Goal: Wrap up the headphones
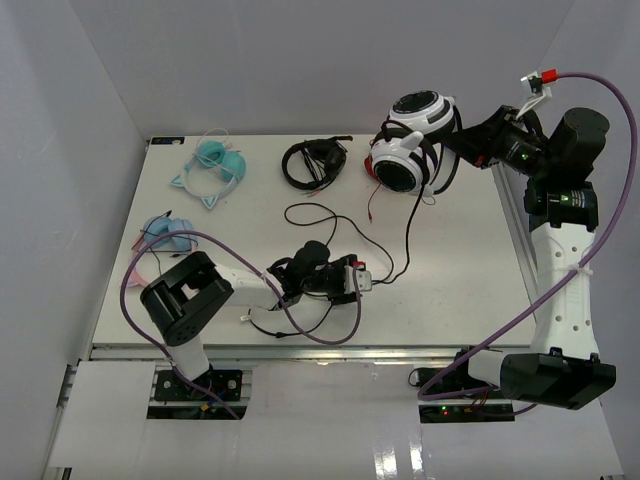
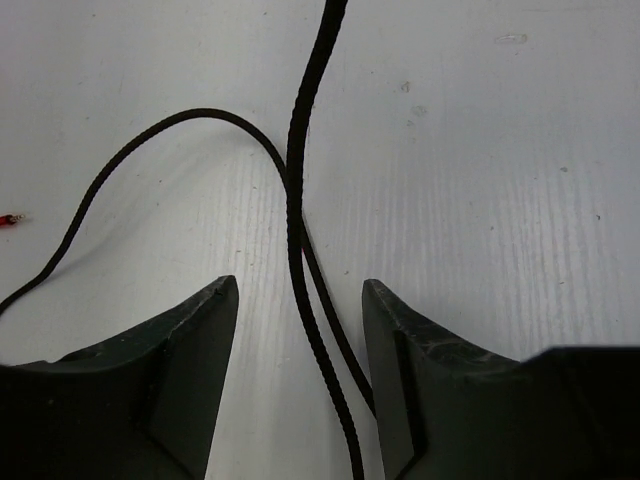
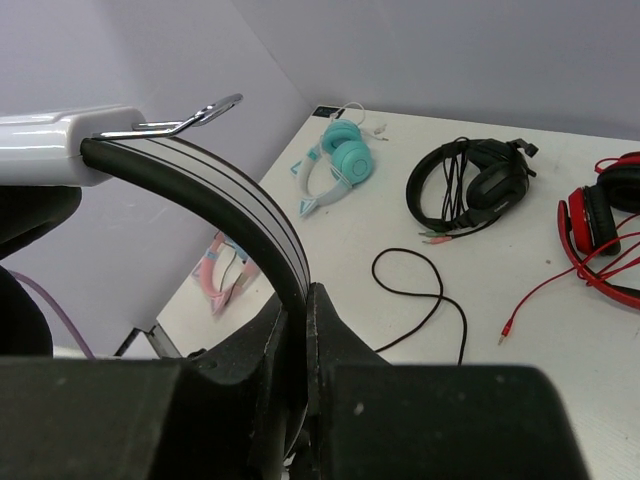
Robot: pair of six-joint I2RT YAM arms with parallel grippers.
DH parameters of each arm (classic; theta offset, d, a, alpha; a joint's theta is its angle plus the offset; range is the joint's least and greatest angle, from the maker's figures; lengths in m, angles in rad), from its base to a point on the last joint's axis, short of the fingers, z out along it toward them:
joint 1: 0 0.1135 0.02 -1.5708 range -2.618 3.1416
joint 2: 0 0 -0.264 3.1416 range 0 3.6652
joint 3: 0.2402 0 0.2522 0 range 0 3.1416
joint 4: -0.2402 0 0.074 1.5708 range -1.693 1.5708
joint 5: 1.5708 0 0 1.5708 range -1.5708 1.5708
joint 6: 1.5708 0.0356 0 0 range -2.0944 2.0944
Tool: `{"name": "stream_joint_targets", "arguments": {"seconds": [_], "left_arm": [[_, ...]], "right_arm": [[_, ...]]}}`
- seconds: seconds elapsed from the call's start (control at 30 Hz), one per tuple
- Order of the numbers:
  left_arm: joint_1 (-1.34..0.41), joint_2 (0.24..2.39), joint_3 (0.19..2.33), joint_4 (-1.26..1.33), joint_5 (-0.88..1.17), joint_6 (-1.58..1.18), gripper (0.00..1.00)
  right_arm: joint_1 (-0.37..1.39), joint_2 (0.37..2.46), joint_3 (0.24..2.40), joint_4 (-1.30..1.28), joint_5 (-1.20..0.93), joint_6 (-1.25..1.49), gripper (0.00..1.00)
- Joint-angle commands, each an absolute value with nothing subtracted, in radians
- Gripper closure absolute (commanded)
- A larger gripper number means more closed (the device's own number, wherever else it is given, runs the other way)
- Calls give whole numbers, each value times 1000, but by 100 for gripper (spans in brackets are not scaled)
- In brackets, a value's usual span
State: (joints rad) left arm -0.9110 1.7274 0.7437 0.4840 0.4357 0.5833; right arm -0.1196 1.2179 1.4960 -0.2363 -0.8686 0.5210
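The white headphones (image 1: 412,140) with black pads hang in the air at the back right, cups toward the camera. My right gripper (image 1: 455,148) is shut on their headband (image 3: 225,200); in the right wrist view its fingers (image 3: 305,295) pinch the band. The thin black cable (image 1: 408,225) drops from the cups to the table and loops left toward my left gripper (image 1: 362,281). In the left wrist view the left gripper (image 2: 300,285) is open low over the table. Two strands of the cable (image 2: 296,180) run between its fingertips, not pinched.
An all-black pair (image 1: 312,162), a red-and-black pair (image 1: 372,168) and a teal cat-ear pair (image 1: 215,165) lie along the back. A pink pair (image 1: 162,235) lies at the left edge. A red plug (image 2: 12,218) lies behind the left gripper. White walls enclose the table.
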Motion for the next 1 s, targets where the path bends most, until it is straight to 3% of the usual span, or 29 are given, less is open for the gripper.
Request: {"name": "stream_joint_targets", "arguments": {"seconds": [0.0, 0.17, 0.23, 0.37, 0.57, 0.67, 0.8, 0.97], "left_arm": [[-900, 1743, 769, 505, 457, 564, 46], [-893, 1745, 747, 516, 457, 525, 91], [-871, 1730, 751, 462, 462, 511, 99], [-764, 1685, 801, 289, 532, 486, 100], [-545, 1692, 1027, -98, 642, 408, 100], [-493, 1742, 1221, -259, 633, 333, 100], [-452, 1809, 1446, -459, 644, 212, 100], [-440, 1840, 1690, -603, 672, 80, 100]], "right_arm": [[-131, 1180, 1523, -160, -910, 620, 92], [-147, 1174, 1514, -144, -925, 638, 92], [-149, 1164, 1489, -139, -946, 627, 92], [-148, 1124, 1434, -135, -1041, 508, 92], [-124, 1057, 1389, -477, -1029, -49, 92], [-1, 1027, 1350, -625, -863, -326, 92], [244, 992, 1257, -657, -571, -502, 92], [378, 967, 1143, -598, -358, -600, 92]]}}
